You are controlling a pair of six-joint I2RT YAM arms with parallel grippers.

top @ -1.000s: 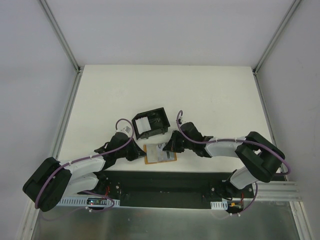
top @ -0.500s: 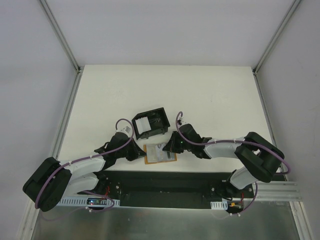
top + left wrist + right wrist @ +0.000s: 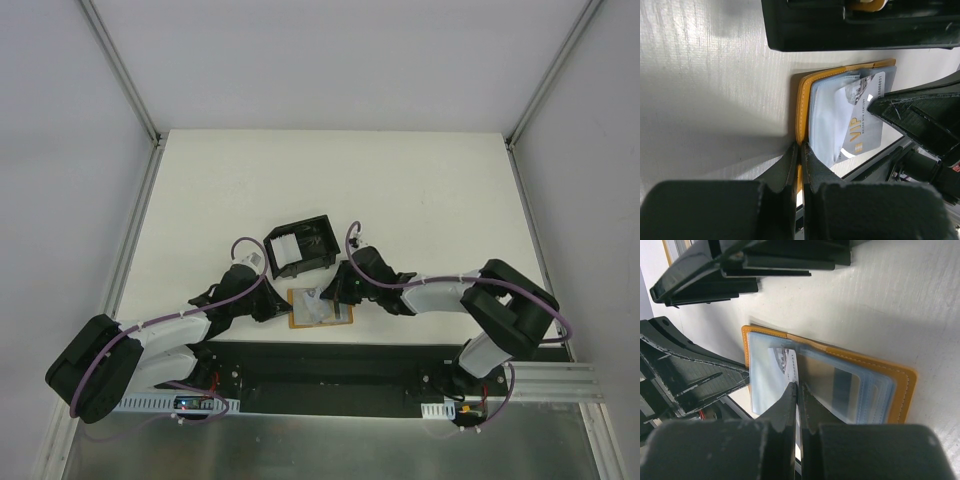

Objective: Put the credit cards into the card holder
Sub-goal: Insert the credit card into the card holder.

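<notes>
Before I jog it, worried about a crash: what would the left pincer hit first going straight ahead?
The left pincer is clamped on the wallet's edge; past it, likely the black bin's wall.

Black bin (image 3: 815, 35) partly off-frame.

Overhead view, two wrist close-ups
Top camera looks down over the whole counter (image 3: 420, 190) from behind the arms. Wrist cameras ride the left end effector (image 3: 800, 150) and right end effector (image 3: 797, 386), facing each other, both tight on the open wallet (image 3: 801, 105) and credit card (image 3: 790, 364).
</notes>
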